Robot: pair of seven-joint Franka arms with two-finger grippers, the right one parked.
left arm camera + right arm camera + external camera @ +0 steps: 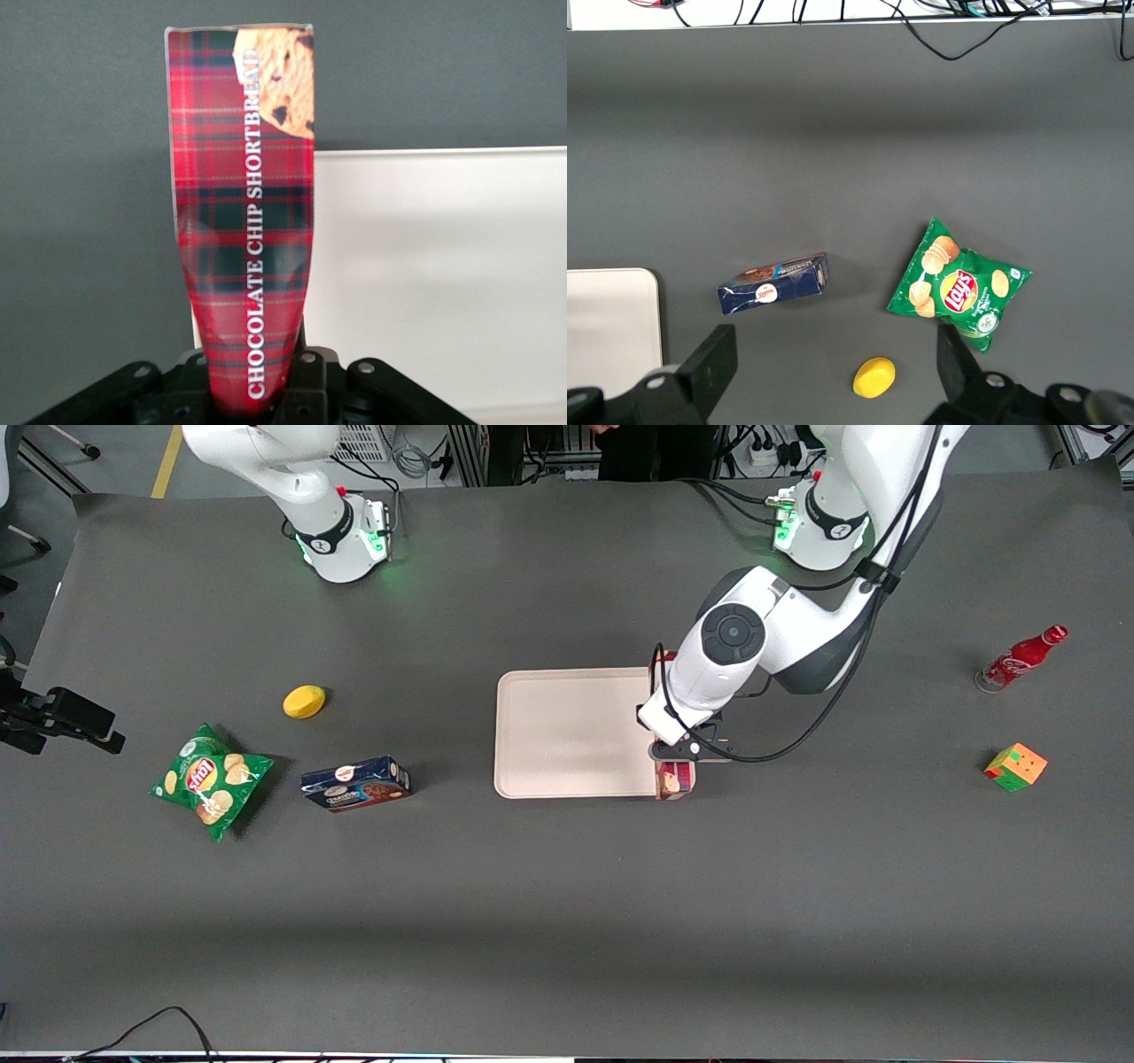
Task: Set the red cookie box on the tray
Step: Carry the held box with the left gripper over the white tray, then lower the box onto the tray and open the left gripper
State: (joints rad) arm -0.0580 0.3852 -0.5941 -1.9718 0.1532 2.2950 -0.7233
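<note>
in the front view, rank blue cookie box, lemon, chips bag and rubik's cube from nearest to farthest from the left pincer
The pincer holds the red cookie box at the tray's edge.
1. Blue cookie box and cube: too close to call; the box lies toward the parked arm's end, the cube toward the working arm's.
2. Lemon, farther toward the parked arm's end.
3. Chips bag, farthest that way.

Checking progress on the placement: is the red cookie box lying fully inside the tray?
No: the red cookie box is pinched in the gripper and straddles the tray edge, partly over the dark table.
</note>
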